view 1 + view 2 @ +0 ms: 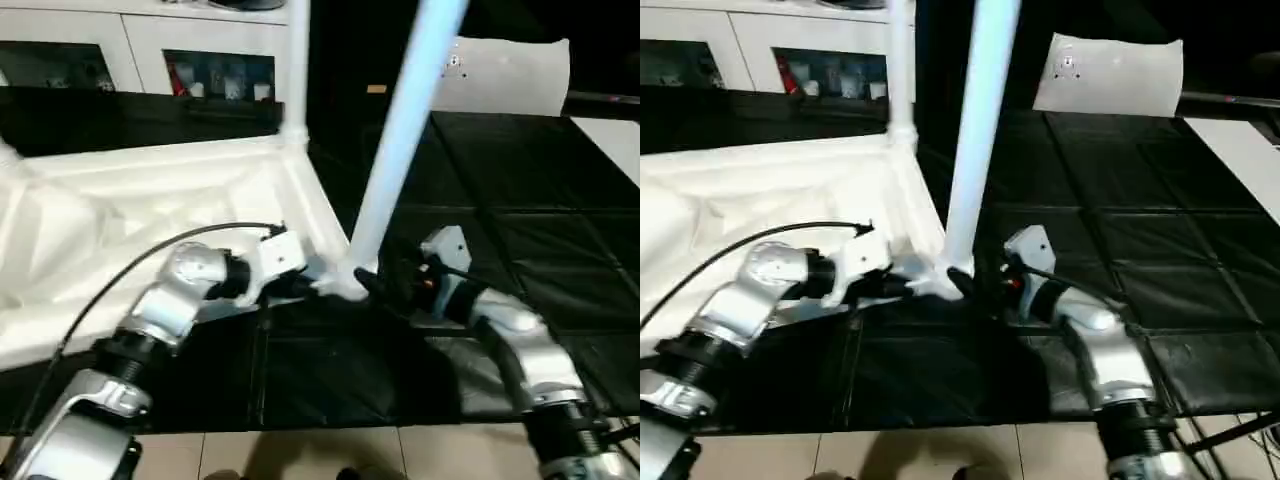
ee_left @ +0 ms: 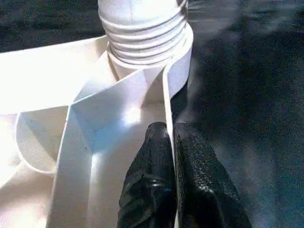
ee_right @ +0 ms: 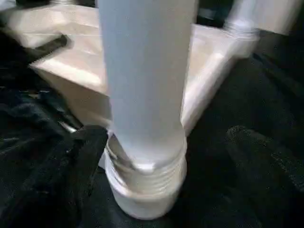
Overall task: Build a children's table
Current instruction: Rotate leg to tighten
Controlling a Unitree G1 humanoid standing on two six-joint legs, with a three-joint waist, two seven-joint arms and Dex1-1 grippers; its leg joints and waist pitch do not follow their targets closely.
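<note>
The white tabletop [image 1: 130, 210] lies upside down on the left, its ribbed underside facing up. One leg [image 1: 297, 60] stands upright in the far corner socket. A second leg [image 1: 400, 140] leans slightly in the near corner socket [image 3: 142, 190], with its screw threads still showing above the socket. My left gripper [image 2: 168, 137] is shut on the tabletop's thin rim wall [image 2: 167, 90], right beside that socket. My right gripper [image 3: 173, 156] is open, with one black finger [image 3: 80, 156] on each side of the leg's base and a clear gap to the leg on only one side.
A black mat covers the work table to the right and in front. A flat white bag [image 1: 500, 75] lies at the back right, and a white strip [image 1: 610, 140] lies at the far right. A white cabinet [image 1: 200, 60] stands behind. Tan flooring [image 1: 330, 455] runs along the near edge.
</note>
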